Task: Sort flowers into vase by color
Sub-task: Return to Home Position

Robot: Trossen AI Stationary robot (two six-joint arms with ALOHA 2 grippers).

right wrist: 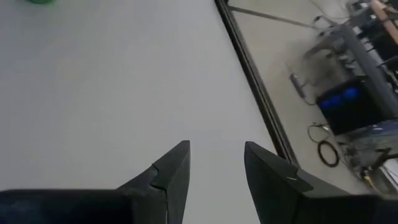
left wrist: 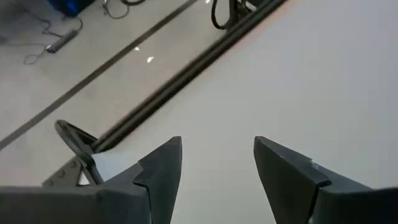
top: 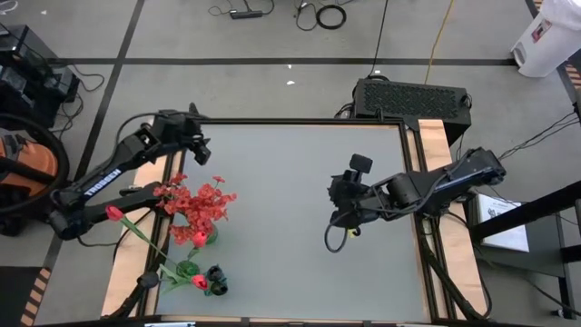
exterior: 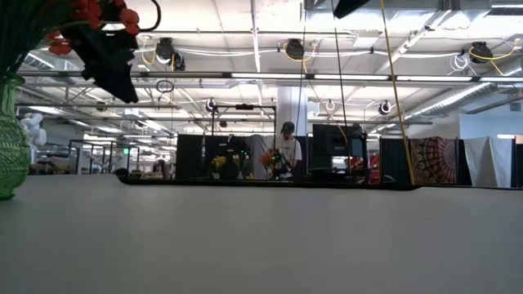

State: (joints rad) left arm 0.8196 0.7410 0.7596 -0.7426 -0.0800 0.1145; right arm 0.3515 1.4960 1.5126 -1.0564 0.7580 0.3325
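The red and black fake flowers [top: 200, 204] all look tucked into green glass vases [exterior: 8, 151]; the dark left gripper [left wrist: 217, 143] and right gripper [right wrist: 216, 145] are open, empty

The left gripper [left wrist: 217, 148] hangs over the pale grey table [left wrist: 298, 81], its two dark fingers [left wrist: 158, 177] spread apart with nothing between them. Beyond them the table's dark rim [left wrist: 186, 68] runs slantwise. Past the rim lies the grey floor [left wrist: 50, 93], crossed by a dark stripe [left wrist: 93, 71], with a looped black cable [left wrist: 219, 14] and a blue object [left wrist: 71, 5] farther off.
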